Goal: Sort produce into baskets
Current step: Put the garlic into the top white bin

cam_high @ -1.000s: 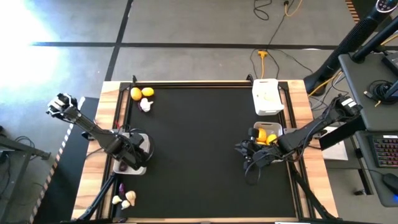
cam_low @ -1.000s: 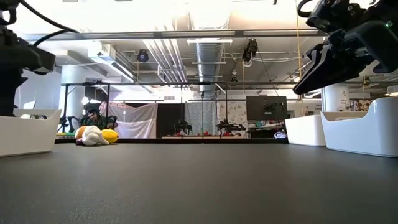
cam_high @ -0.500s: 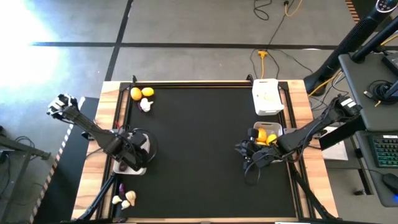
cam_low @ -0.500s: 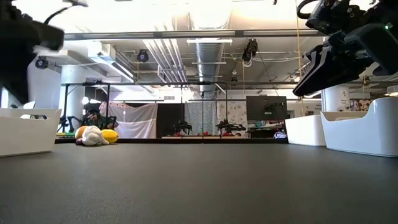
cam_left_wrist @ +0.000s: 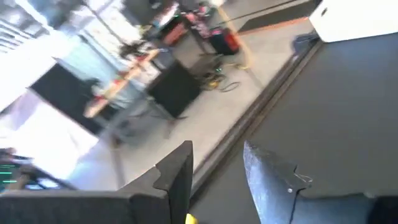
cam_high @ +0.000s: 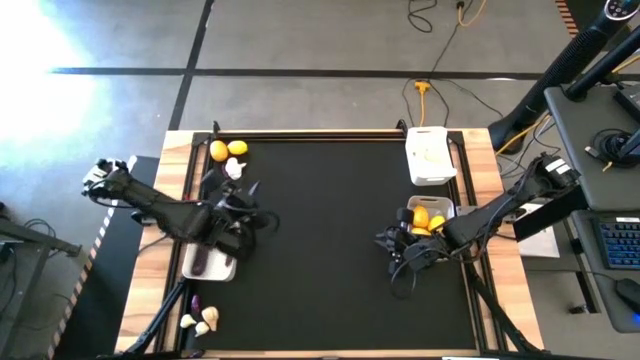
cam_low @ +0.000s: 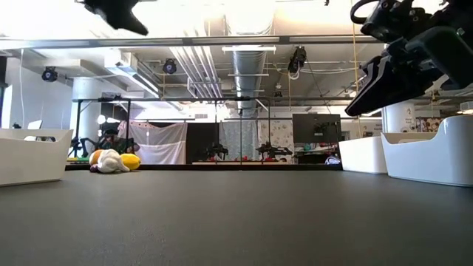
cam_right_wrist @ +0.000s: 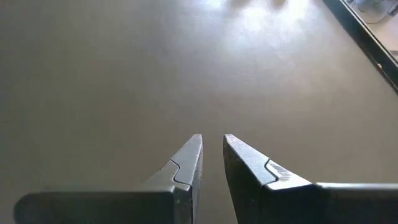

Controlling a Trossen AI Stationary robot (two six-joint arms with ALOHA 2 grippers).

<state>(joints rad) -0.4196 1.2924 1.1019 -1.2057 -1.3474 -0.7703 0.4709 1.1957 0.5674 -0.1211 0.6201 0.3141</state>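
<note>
Lemons (cam_high: 425, 219) are already placed in the right basket (cam_high: 428, 208) and a purple piece (cam_high: 198, 262) in the left basket (cam_high: 208, 264); loose produce (cam_high: 229, 156) is left unsorted at the far-left corner. The left gripper (cam_left_wrist: 217, 165) is parted and empty, the right gripper (cam_right_wrist: 211, 152) nearly closed and empty

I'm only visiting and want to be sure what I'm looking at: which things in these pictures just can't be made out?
- Left basket, high view: the left gripper and its arm cover part of it; only one dark piece shows inside.
- Lemon basket, high view: the right gripper and its arm overlap it, so its lemons can't be counted.
- Far-corner pile, low view: too small to separate the items.
</note>
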